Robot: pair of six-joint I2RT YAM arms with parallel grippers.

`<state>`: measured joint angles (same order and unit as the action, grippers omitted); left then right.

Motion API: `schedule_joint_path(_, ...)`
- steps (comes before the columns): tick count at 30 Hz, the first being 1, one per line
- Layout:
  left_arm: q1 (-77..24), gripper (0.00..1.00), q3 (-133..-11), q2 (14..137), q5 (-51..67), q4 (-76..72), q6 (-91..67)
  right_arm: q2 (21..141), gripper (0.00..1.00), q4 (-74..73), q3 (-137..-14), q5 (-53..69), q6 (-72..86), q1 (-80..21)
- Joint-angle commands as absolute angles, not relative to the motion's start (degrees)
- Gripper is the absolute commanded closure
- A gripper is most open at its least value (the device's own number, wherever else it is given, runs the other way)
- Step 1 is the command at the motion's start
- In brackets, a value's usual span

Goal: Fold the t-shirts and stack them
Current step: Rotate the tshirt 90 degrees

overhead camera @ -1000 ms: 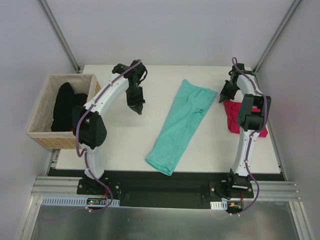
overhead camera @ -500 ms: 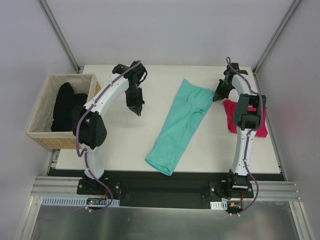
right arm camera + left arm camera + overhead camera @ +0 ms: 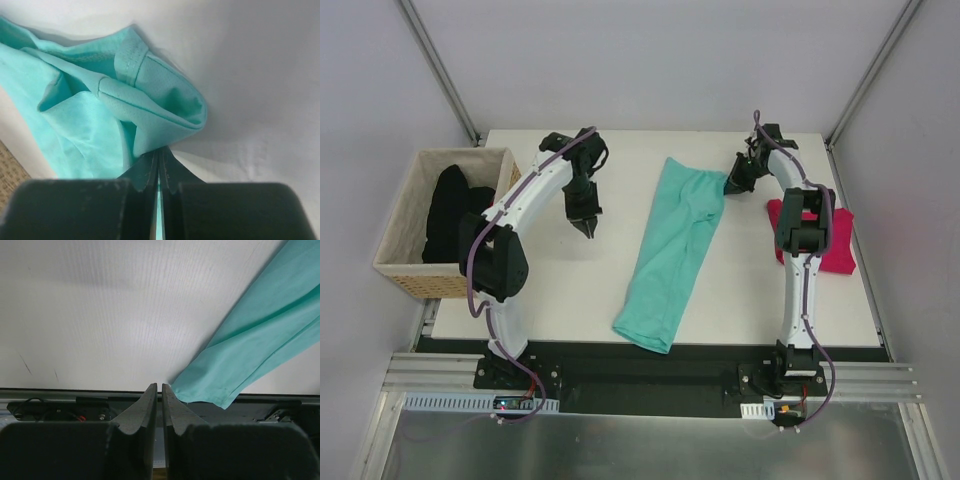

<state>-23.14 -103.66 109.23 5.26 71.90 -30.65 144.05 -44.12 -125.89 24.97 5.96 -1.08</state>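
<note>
The light in here is bright, soft and even, falling from overhead. On the matte white tabletop [image 3: 740, 290] it leaves only a faint grey shadow under the left gripper [image 3: 590, 232]. There is no glare; the brushed metal sheet [image 3: 640, 440] at the front has a dull sheen. The overhead view is crisp. Up close, the folded teal-green cloth t-shirt [image 3: 150, 100] throws a darker, soft-edged shadow beside its fold, and the right gripper [image 3: 159, 155] looks blurred in the foreground. The left wrist view is similarly soft up front.
</note>
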Motion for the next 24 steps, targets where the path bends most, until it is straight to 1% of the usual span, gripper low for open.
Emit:
schedule_joint_path(1,-22.24,0.92,-102.31,104.33,3.34,74.36,-29.8,145.55,0.99,-40.35,-128.32,33.47,6.06,-4.21)
schedule_joint_path(7,-21.97,0.92,-101.87,103.89,3.78,74.36,-28.74,147.13,0.99,-36.83,-130.87,41.47,6.5,-6.68)
schedule_joint_path(12,-21.88,0.92,-101.08,103.27,3.61,74.36,-28.21,146.43,0.99,-36.65,-130.87,39.73,7.03,-7.82)
schedule_joint_path(13,-21.88,0.92,-100.73,102.92,3.52,74.36,-28.13,145.99,0.95,-36.74,-130.09,37.46,6.94,-7.74)
schedule_joint_path(14,-21.88,0.92,-100.55,102.75,3.34,74.27,-28.13,145.46,0.89,-36.74,-129.82,36.31,6.68,-7.56)
schedule_joint_path(15,-21.88,0.92,-100.02,102.57,3.34,74.18,-28.12,144.85,0.74,-36.91,-129.73,34.91,6.59,-7.21)
schedule_joint_path(17,-21.88,0.92,-99.58,102.04,3.43,73.74,-28.12,142.83,0.68,-37.53,-129.64,29.99,6.33,-6.42)
schedule_joint_path(18,-21.88,0.92,-99.06,101.78,3.69,73.39,-28.12,142.13,0.58,-37.44,-129.73,28.84,6.15,-5.55)
schedule_joint_path(20,-21.88,0.92,-98.53,101.08,4.04,72.34,-28.3,139.58,0.57,-37.27,-129.64,24.97,5.54,-4.49)
schedule_joint_path(21,-21.88,0.91,-97.83,100.81,4.48,71.99,-28.39,138.79,0.54,-37.09,-129.73,24.18,5.19,-3.61)
schedule_joint_path(24,-21.88,0.91,-96.51,100.11,5.27,70.23,-28.48,135.1,0.53,-36.48,-129.64,22.5,4.22,-2.29)
